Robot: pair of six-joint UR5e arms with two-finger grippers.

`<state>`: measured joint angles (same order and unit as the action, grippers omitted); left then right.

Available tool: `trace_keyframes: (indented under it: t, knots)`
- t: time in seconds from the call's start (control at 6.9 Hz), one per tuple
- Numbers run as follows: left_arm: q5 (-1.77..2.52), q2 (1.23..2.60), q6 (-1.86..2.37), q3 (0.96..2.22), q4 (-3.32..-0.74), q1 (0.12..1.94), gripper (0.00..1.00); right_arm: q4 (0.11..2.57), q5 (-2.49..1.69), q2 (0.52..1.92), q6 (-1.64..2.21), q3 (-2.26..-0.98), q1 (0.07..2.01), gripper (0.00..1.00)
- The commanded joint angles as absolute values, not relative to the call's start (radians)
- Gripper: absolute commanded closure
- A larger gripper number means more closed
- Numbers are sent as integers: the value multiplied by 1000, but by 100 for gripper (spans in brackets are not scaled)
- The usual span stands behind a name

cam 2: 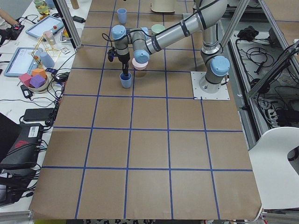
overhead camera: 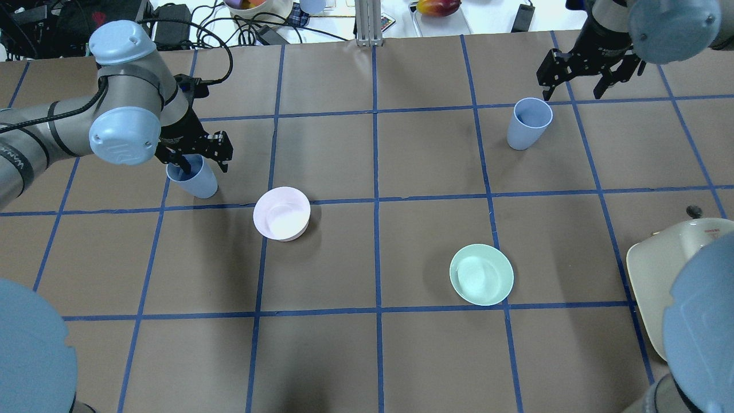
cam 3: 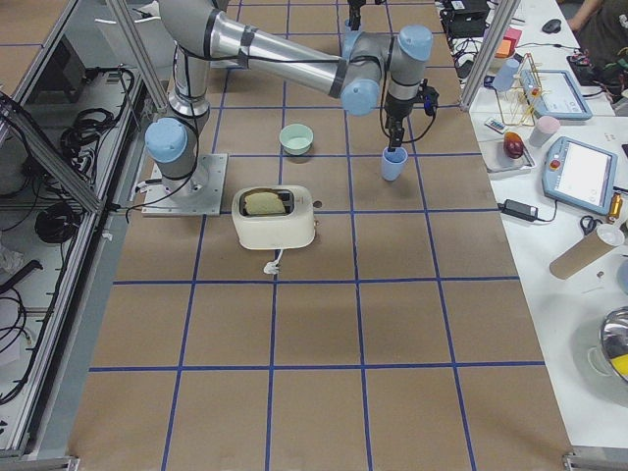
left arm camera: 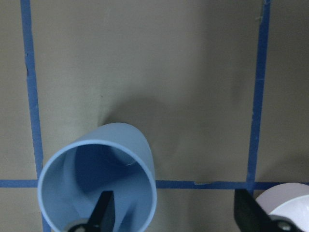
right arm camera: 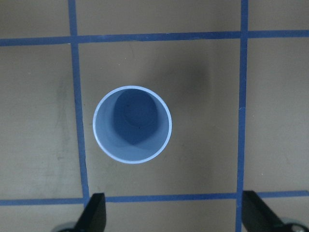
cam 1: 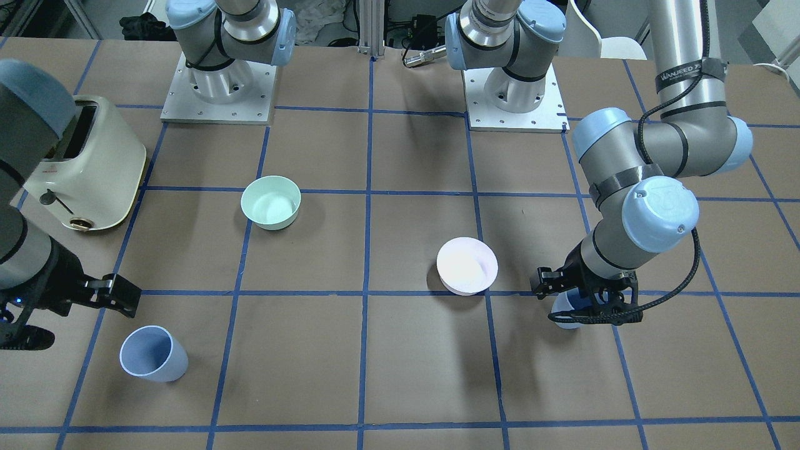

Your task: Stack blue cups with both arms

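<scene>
One blue cup [overhead camera: 193,180] stands upright at the table's left, but at the right in the front view [cam 1: 564,315]. My left gripper [overhead camera: 200,162] is open and low over it. In the left wrist view one finger [left arm camera: 103,212] is inside the cup [left arm camera: 96,181] and the other finger [left arm camera: 251,212] is well outside it. The second blue cup [overhead camera: 528,123] stands upright at the far right, but at the left in the front view [cam 1: 153,354]. My right gripper [overhead camera: 573,89] is open and empty, above the table just beyond this cup [right arm camera: 132,124].
A pale pink bowl [overhead camera: 281,213] sits close to the right of the left cup. A mint-green bowl [overhead camera: 481,274] sits right of centre. A cream toaster [overhead camera: 659,269] stands at the near right edge. Blue tape lines grid the brown table.
</scene>
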<state>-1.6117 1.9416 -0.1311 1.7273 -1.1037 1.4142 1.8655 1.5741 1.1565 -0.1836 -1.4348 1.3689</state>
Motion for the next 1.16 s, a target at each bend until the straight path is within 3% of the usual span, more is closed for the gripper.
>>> trace_keyframes:
  t: [0.0, 0.43, 0.72, 0.87, 1.01]
  knots:
    - [-1628, 1948, -136, 1735, -1100, 1413, 100, 1966, 1568, 1051, -189, -1431, 1361, 0]
    - [-1625, 1948, -163, 1701, -1083, 1428, 100, 1980, 1499, 1013, -178, -1424, 1361, 3]
    - [-1609, 1969, -115, 1514, -1159, 1541, 100, 1971, 1502, 1011, -178, -1431, 1361, 7]
    - [-1606, 2003, -27, 1426, -1185, 1595, 100, 1973, 1502, 1006, -179, -1433, 1361, 24]
    - [-1594, 2044, 36, 1383, -1184, 1644, 100, 1971, 1503, 1000, -179, -1433, 1361, 54]
